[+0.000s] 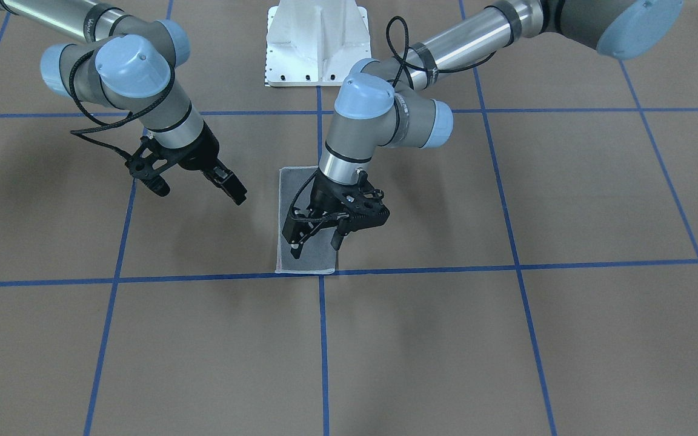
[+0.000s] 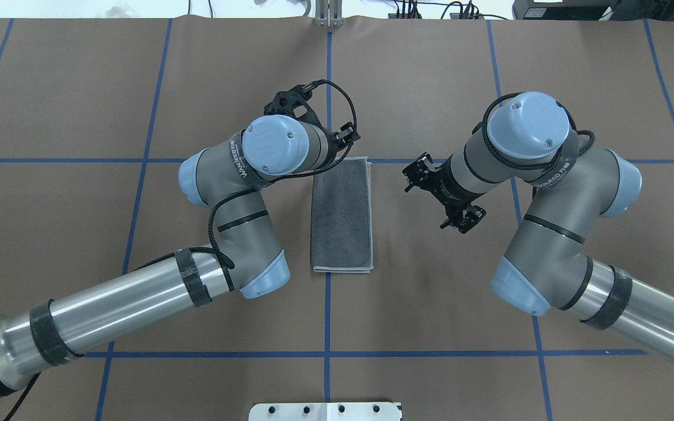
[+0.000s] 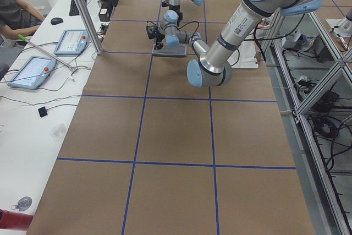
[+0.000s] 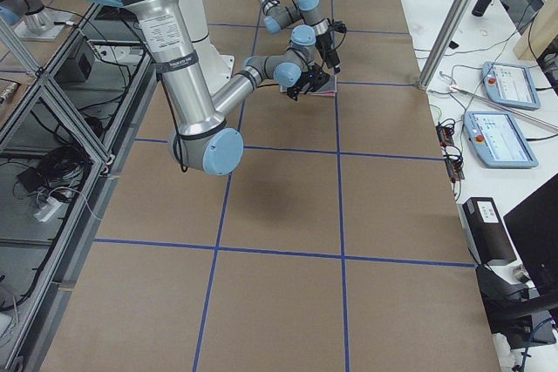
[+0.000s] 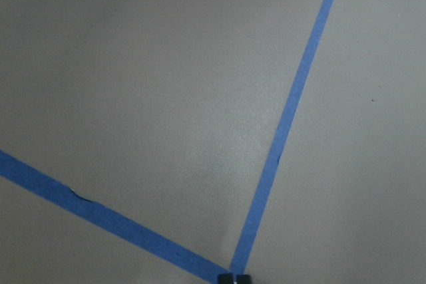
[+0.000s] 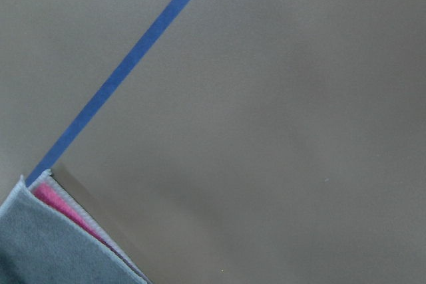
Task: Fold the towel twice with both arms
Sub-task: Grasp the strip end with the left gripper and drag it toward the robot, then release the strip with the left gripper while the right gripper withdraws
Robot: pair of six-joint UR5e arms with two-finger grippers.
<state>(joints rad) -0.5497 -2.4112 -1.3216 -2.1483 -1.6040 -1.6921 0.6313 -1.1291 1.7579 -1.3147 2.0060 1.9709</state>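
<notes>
PAUSE BEFORE THE SECOND FOLD: Folded once and grey side out, the towel (image 1: 293, 181) lies flat on the brown paper worktop (image 1: 506, 339). It is a narrow rectangle whose long axis runs straight away from the robot along the centre line of blue tape (image 1: 323, 339), and its far short edge sits just beside the cross line (image 1: 422, 268). We see the left hand (image 1: 314, 247) hanging over that far end, fingers pointing down and spread apart with nothing between them; the tips are clear of the cloth. The right hand (image 1: 200, 194) stands off the towel's long edge on the robot's right, apart from the cloth and above bare worktop, its fingers likewise parted wide and empty. The right wrist view takes in one corner of the towel, where the pink face (image 6: 56, 201) peeps out between the grey layers. We judge the first fold done and the second not yet begun. It has to run across the long axis, bringing one short end onto the other. That makes the left hand the nearer of the two, placed at the end to be lifted. The right hand would have to come in sideways to the far corner on its own side before both arms can carry that edge back toward the robot
</notes>
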